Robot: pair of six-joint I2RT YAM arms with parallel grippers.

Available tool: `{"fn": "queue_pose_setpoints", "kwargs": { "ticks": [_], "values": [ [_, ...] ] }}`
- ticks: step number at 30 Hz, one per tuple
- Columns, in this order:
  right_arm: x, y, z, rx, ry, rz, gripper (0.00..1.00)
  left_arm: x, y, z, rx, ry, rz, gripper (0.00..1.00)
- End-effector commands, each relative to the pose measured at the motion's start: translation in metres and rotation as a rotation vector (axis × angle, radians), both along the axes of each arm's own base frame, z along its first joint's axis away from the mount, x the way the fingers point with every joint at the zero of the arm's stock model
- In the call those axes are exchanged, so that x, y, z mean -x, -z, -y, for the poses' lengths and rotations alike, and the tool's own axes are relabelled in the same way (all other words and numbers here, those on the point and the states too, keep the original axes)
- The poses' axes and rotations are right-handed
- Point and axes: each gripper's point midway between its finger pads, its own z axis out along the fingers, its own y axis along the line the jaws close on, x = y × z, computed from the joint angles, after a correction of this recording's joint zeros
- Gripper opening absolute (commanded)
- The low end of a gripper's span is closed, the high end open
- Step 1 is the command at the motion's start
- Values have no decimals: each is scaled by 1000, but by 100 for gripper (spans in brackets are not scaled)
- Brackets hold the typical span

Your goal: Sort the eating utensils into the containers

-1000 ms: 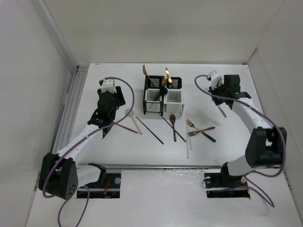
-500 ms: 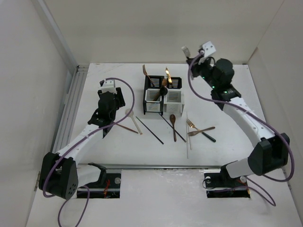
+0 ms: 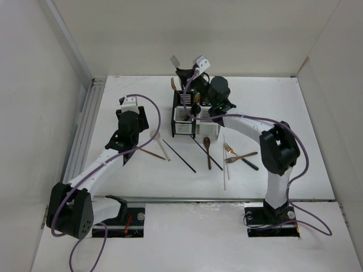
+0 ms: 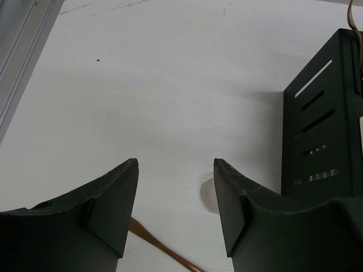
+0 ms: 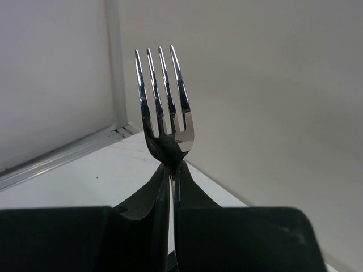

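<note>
A metal rail [image 3: 85, 127] runs along the left edge of the white table [image 3: 272, 113], which is boxed in by plain white walls. The left claw [image 4: 176, 198] hangs low over the tabletop with its jaws apart and nothing between them. Just beyond its right finger is the bowl of a cream spoon [image 3: 160, 144], which lies flat with its handle running toward the near edge. It meets a thin brown handle [image 3: 148, 151] that lies at a slant. Next comes a black chopstick [image 3: 180, 157], flat on the table and slanting from far left to near right. The two joined caddies [image 3: 195, 119] stand toward the far middle of the table, with a few utensils sticking up out of them. In the overhead view the right claw [image 5: 172, 170] is raised by their far-left corner. It is clamped on the neck of a silver fork [image 5: 164, 102], which stands upright with its long axis vertical and its tines pointing up. The fork's handle is hidden behind the fingers. On the near side of the caddies a wooden spoon [image 3: 208, 152] lies with its bowl toward them and its handle toward the near edge. A white chopstick [image 3: 226, 164] lies almost straight from far to near. Two copper forks [image 3: 235, 154] cross each other with their tines to the left, and one of them has a dark handle.
</note>
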Motion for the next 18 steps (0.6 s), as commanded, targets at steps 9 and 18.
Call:
{"fn": "queue_pose_setpoints", "kwargs": {
  "ticks": [9,18],
  "values": [
    [-24,34,-1,-110,51,21,0,5,-3,-9,1,-26,9,54],
    [-25,91,-1,-54,59,-97,28,1,0,-13,4,-35,8,54]
  ]
}}
